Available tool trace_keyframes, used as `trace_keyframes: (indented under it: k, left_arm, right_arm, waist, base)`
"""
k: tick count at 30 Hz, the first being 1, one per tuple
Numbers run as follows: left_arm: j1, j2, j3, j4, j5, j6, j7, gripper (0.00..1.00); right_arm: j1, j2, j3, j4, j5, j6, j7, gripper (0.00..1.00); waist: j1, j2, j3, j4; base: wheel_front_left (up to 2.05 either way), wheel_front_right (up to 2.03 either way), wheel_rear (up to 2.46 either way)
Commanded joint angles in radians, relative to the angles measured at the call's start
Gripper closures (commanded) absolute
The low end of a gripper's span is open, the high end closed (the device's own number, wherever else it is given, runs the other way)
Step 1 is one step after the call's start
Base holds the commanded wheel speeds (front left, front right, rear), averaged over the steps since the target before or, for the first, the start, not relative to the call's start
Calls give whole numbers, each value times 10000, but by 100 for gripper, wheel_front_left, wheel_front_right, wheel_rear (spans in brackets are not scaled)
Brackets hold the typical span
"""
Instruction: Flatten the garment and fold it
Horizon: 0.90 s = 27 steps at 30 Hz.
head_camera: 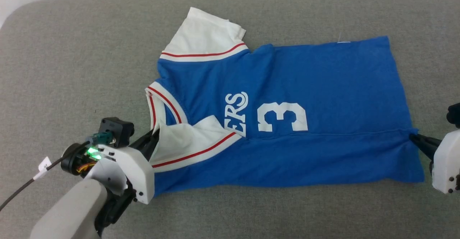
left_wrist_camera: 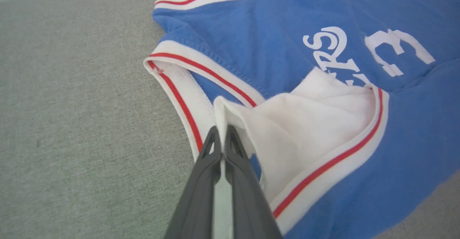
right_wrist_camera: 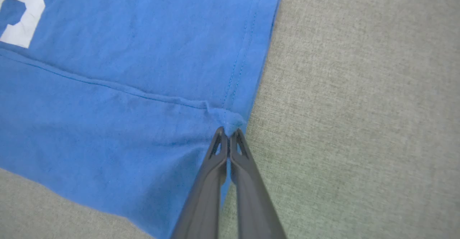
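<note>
Blue garment (head_camera: 305, 81) lies half folded; wrist views show left gripper (left_wrist_camera: 222, 128) pinching white sleeve (left_wrist_camera: 305, 124), right gripper (right_wrist_camera: 228, 131) pinching hem (right_wrist_camera: 253, 52).

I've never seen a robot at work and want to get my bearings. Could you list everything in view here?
garment: one, royal blue with white sleeves, red-striped trim, white lettering and a 3; lying on the surface, near edge folded over.
cloth-covered surface: one, grey, under everything.
cable: one, black with a white tag, lower left by the left arm.
left claw: one, dark fingers, shut on the garment's white sleeve.
right claw: one, dark fingers, shut on the garment's hem at the fold.
</note>
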Motion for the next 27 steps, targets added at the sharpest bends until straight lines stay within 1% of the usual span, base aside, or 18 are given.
trace_keyframes:
  k: [1,2,3,4,5,8,11,14,17,19,22,25,27]
  left_arm:
    - [-121,-65,-36,124,32,-83,-55,100]
    - [-127,-137,-71,268,11,-112,-74,100]
    - [-128,-204,-70,399,-7,-99,-131,60]
    - [-125,-267,-57,526,14,-41,-231,0]
    - [-102,-342,-20,651,12,44,-346,0]
    - [87,-565,97,860,-190,142,-633,0]
    - [388,-673,290,805,-416,333,-891,0]
    - [832,-711,573,500,-724,690,-1033,0]
    - [1364,-775,804,50,-967,1150,-1144,0]
    - [1739,-833,922,-289,-1089,1514,-1180,0]
    - [2261,-900,1004,-791,-1147,2046,-1213,0]
    - [2739,-975,990,-1251,-1218,2460,-1141,0]
    - [2984,-923,964,-1469,-1122,2791,-1083,0]
  right_arm:
    - [-155,73,35,61,-55,-19,-66,100]
    - [-171,123,90,160,-54,-19,-110,100]
    - [-179,190,90,281,-19,-19,-174,100]
    - [-187,277,56,401,14,-19,-280,46]
    - [-191,385,10,520,71,-19,-359,0]
    - [-151,590,-54,723,80,-19,-596,0]
    - [-28,634,-154,808,-335,-19,-881,0]
    - [264,943,-634,822,-577,-19,-1084,0]
    - [742,1330,-1406,851,-1246,-19,-1194,0]
    - [1112,1808,-2127,836,-1751,-19,-1192,0]
    - [1760,2693,-3194,608,-2584,-19,-922,0]
    - [2359,3634,-4379,143,-3562,-19,-643,0]
    - [2723,4274,-5095,-261,-4205,-19,-403,0]
  waist:
    - [-3,0,-42,15]
    - [-3,0,-93,23]
    - [-3,0,-149,30]
    - [-3,0,-218,36]
    - [-3,0,-296,37]
    - [-3,0,-590,31]
    - [-3,0,-912,42]
    - [-3,0,-1235,55]
    - [-3,0,-1511,86]
    - [-3,0,-1634,90]
    - [-3,0,-1737,96]
    - [-3,0,-1770,102]
    - [-3,0,-1763,116]
  base:
    - [0,0,0]
    - [0,0,0]
    - [0,0,0]
    - [0,0,0]
    - [0,0,0]
    - [0,0,0]
    - [0,0,0]
    - [0,0,0]
    - [0,0,0]
    - [0,0,0]
    - [0,0,0]
    - [0,0,0]
    - [0,0,0]
